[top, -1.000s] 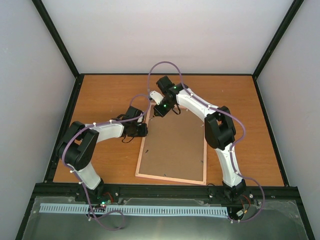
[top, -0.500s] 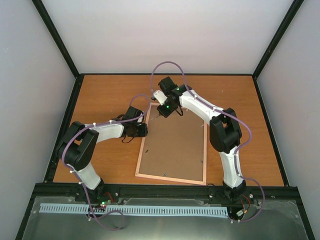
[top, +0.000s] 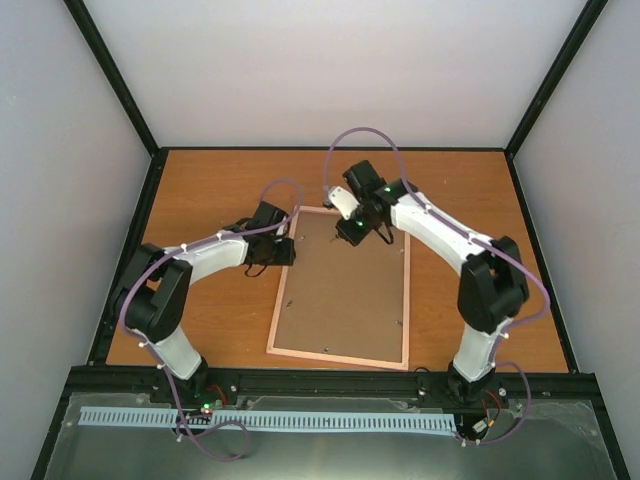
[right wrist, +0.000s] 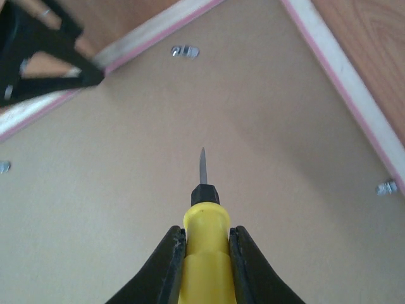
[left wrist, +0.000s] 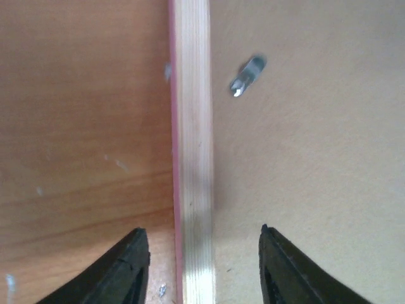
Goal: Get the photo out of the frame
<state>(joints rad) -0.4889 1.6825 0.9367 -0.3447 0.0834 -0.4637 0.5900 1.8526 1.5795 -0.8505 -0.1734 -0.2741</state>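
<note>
Right arm has swung out wide and carried its tool along the far end, and the frame has squared up a touch on the table (top: 200, 190). Closest to you, the frame (top: 335, 358) lies face down, pale wood rail up, with the brown backing board (top: 340, 300) filling it. The photo sits under that board, out of sight. Up the left rail, your left gripper (left wrist: 202, 244) is spread wide, one finger either side of the wood, pinching nothing. Further on, the right gripper (right wrist: 205, 244) is clamped on a yellow-handled screwdriver (right wrist: 205, 231), its tip poised over the board toward the far end. Small metal tabs (right wrist: 185, 50) sit round the board's edge, and whether they're turned clear I can't tell from these views. My read is that the frame is light and stiff and will skate on the wood, so pin a rail before you pry. That board looks thin, so lever it gently at an edge. Expect the print to be floppy and easy to crease; take it by a corner and keep it flat.
</note>
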